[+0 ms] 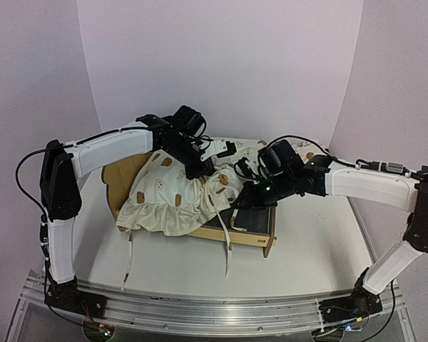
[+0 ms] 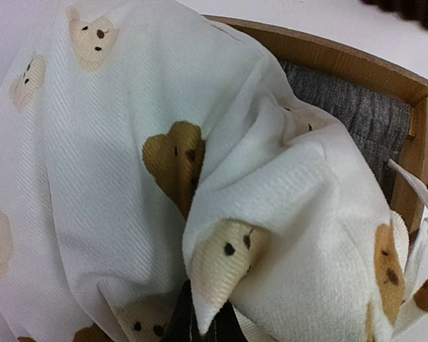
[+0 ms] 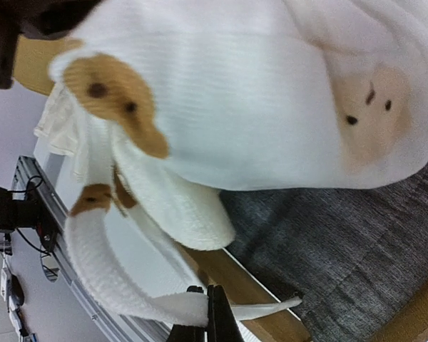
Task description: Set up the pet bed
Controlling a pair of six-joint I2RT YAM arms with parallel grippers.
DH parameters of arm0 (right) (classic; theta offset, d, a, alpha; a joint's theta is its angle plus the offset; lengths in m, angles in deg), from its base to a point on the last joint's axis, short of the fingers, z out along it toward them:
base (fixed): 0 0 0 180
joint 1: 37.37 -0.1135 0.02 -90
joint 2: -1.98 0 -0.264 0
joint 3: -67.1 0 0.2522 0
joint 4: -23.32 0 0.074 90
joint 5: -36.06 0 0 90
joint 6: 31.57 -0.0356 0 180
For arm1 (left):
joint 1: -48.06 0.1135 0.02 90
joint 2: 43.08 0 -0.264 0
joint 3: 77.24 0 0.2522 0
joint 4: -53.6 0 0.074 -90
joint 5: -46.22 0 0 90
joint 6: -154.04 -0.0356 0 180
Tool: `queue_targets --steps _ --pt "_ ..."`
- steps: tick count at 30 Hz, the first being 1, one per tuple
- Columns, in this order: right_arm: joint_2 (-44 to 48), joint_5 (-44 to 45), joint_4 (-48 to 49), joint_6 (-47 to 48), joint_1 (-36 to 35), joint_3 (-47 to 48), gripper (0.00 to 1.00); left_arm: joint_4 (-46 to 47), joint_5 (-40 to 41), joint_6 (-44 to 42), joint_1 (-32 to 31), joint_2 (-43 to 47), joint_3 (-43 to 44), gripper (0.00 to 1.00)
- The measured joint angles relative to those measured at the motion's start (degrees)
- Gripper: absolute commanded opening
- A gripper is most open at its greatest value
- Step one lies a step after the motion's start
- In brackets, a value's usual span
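The pet bed [image 1: 261, 239] lies on the table, a light-wood frame with a dark grey felt base [image 1: 257, 221] and its curved headboard [image 1: 117, 175] at the left. A large cream bear-print cushion [image 1: 170, 197] is bunched over its left half, tie strings hanging over the front rail. My left gripper [image 1: 197, 168] is shut on a fold of the cushion [image 2: 114, 142], its black fingertips [image 2: 180, 326] pinching a corner. My right gripper [image 1: 247, 199] is shut on a tie string [image 3: 114, 285] just above the wooden rail [image 3: 237, 286] and grey base [image 3: 342, 242].
More cream bear-print fabric [image 1: 308, 154] shows behind the right arm at the bed's far right corner. Two tie strings [image 1: 128, 260] trail onto the white table in front. A metal rail [image 1: 214, 313] runs along the near edge; lilac walls close in behind.
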Motion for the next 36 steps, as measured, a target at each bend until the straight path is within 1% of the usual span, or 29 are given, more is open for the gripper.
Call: queue_targets --steps 9,15,19,24,26,28,30,31,36 --pt "-3.48 7.45 -0.45 -1.43 0.02 -3.43 0.00 0.07 -0.60 0.20 0.02 0.04 -0.41 0.00" --pt "-4.61 11.31 -1.44 0.06 0.43 -3.47 0.00 0.07 -1.11 0.32 0.04 0.04 -1.18 0.00" --pt "-6.94 11.10 -3.43 2.25 0.65 -2.12 0.00 0.09 -1.47 0.50 0.04 0.04 -1.20 0.00" --pt "-9.21 5.91 -4.97 4.35 0.74 -1.24 0.01 0.12 -1.56 0.68 0.04 0.04 -1.70 0.00" --pt "-9.65 3.10 -5.29 4.64 0.76 -0.85 0.09 0.38 -1.66 0.68 0.06 0.08 -2.47 0.00" --pt "-9.73 1.00 -5.71 4.57 0.76 -0.79 0.22 0.63 -1.77 0.68 0.08 0.11 -3.60 0.00" --pt "-9.67 0.03 -6.30 4.33 0.79 -0.79 0.32 0.86 -1.91 0.70 0.08 0.13 -4.88 0.00" --pt "-9.56 -0.16 -6.48 4.25 0.84 -0.79 0.36 1.04 -1.96 0.70 0.05 0.13 -5.55 0.00" --pt "-5.35 0.97 -9.34 3.41 0.87 -0.77 0.49 1.75 -2.09 0.85 -0.90 0.26 -8.25 0.00"
